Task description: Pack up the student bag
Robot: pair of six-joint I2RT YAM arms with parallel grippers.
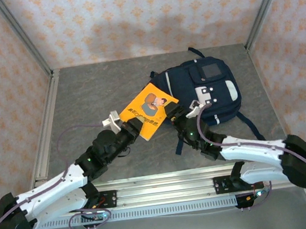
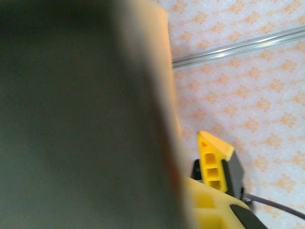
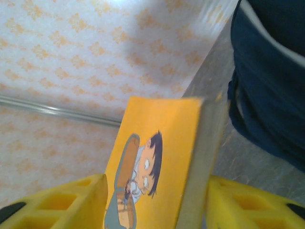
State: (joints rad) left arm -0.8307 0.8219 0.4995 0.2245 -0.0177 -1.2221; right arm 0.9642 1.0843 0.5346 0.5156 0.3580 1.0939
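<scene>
The student bag point(image 1: 217, 90) lies flat on the bench point(image 1: 84, 100), front pocket up, with its top handle toward the back wall point(image 1: 130, 17). One dark strap point(image 1: 250, 124) trails from the bag's near right corner.

Just left of the bag, an orange book point(image 1: 148, 108) with a cartoon cover is held off the bench and tilted. Its right corner reaches over the bag's left edge.

The left tool point(image 1: 134, 129) is at the middle of the book edge farthest from the bag and is clamped narrow on it. In the left wrist view the book point(image 2: 86, 119) is a dark blur pressed close beside one yellow finger point(image 2: 215, 160).

The right tool point(image 1: 171, 114) is at the book edge nearest the bag. Its jaws stand wider than the book's thickness. In the right wrist view the book point(image 3: 152, 143) slants across the gap between the yellow fingers point(image 3: 57, 202), and its page edge is next to the finger on the bag's side. Beyond that finger is the bag's point(image 3: 271, 86) navy wall, with a strip of grey bench between the bag and the book.

Left of the bag and past the book, the bench is open as far as the metal rail point(image 1: 50, 121). Right of the bag, the gap to the side wall is small.
</scene>
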